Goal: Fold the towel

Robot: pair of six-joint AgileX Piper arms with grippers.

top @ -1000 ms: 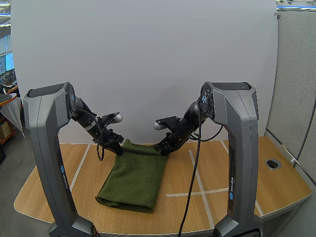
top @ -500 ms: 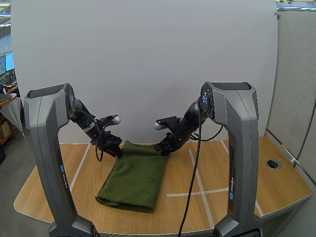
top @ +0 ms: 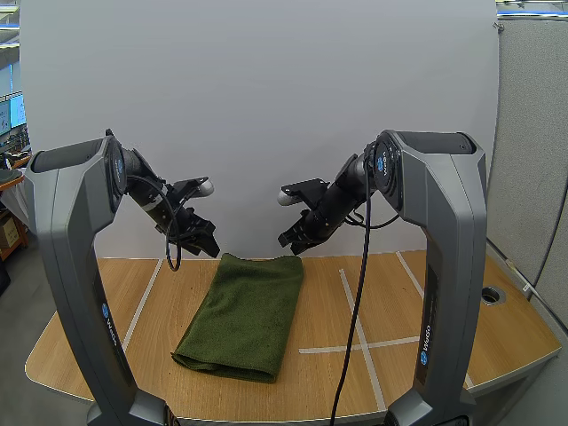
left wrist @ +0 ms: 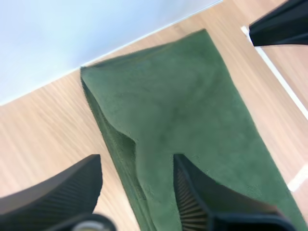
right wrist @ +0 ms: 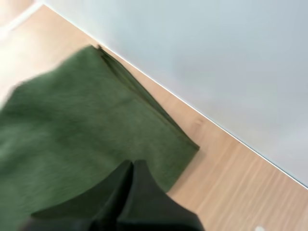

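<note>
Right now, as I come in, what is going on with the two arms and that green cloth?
A dark green cloth towel lies folded into a long, narrow stack on the light wooden table. The left gripper hovers open above the towel's far left corner. The right gripper hovers above the far right corner, shut on nothing. Neither one touches the towel.

A plain white screen [top: 266,106] fills the centre of the frame behind a light wooden desk [top: 506,342] marked with white tape lines [top: 390,342]; a grey partition [top: 532,133] stands at far right.
</note>
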